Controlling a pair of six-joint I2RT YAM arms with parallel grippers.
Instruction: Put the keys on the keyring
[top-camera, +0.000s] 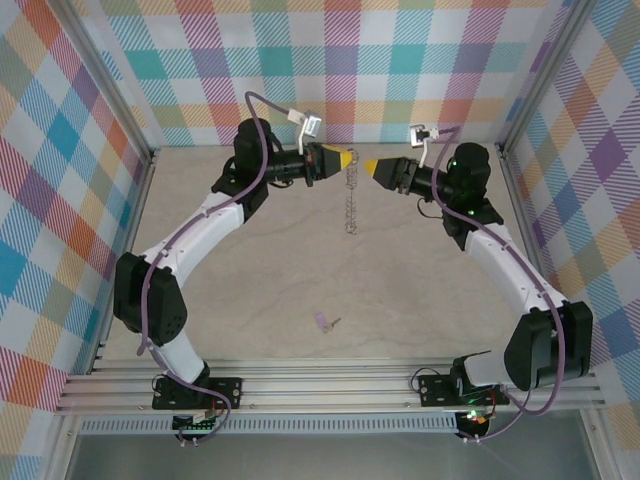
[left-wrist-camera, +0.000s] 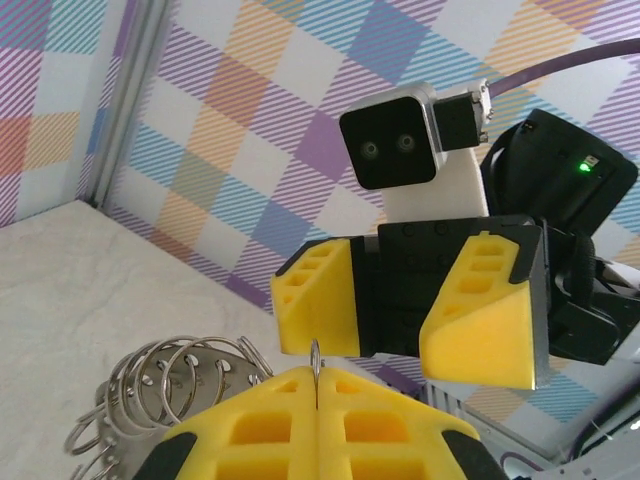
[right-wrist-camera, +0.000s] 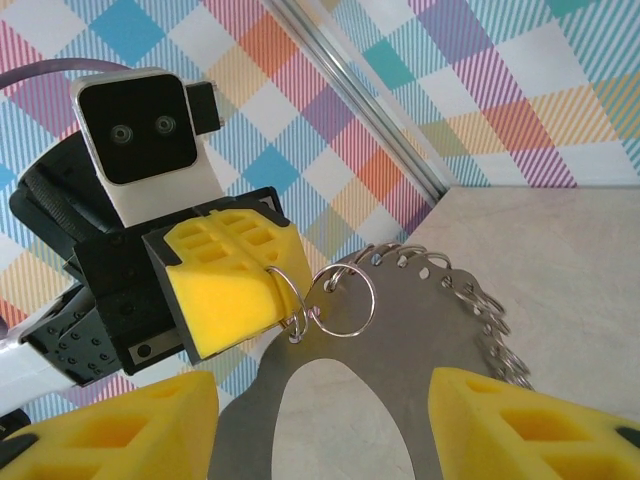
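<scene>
The keyring, a grey metal hoop fringed with small silvery rings, hangs edge-on above the back of the table. My left gripper is shut on one small ring at its top; the ring's loop pokes up between the pressed yellow fingers. In the right wrist view the flat hoop dangles from the left gripper. My right gripper faces it from the right, open, jaws short of the hoop's flat side without touching. The key, lilac-headed, lies on the table near the front.
Checked walls with metal frame posts close in the back and sides. The pale tabletop stretches between the arms. A rail frame runs along the near edge by the arm bases.
</scene>
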